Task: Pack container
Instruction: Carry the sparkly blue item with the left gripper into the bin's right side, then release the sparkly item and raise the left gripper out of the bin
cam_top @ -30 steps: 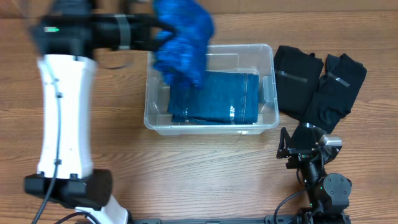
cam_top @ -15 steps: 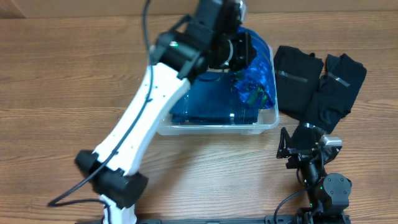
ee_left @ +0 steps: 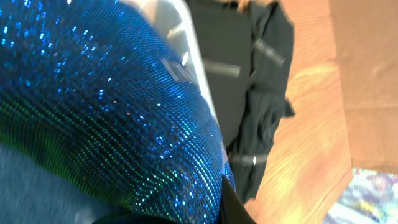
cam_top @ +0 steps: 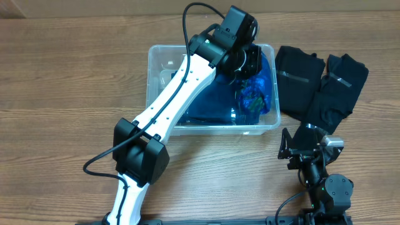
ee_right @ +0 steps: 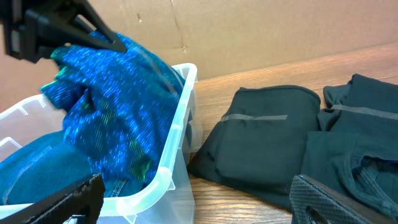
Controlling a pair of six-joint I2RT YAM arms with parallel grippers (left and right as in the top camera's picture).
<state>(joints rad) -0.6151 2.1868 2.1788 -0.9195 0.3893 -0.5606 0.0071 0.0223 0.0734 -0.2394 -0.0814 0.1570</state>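
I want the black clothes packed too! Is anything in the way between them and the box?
Nothing lies on the table between the black clothes and the container; they sit right beside its right wall. But the left gripper hangs over that end, at a shiny blue cloth piled against the wall.

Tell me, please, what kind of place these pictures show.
Probably a robot test bench, not a home: a wood-grain table, a cardboard backdrop, and a white robot arm over a clear container.
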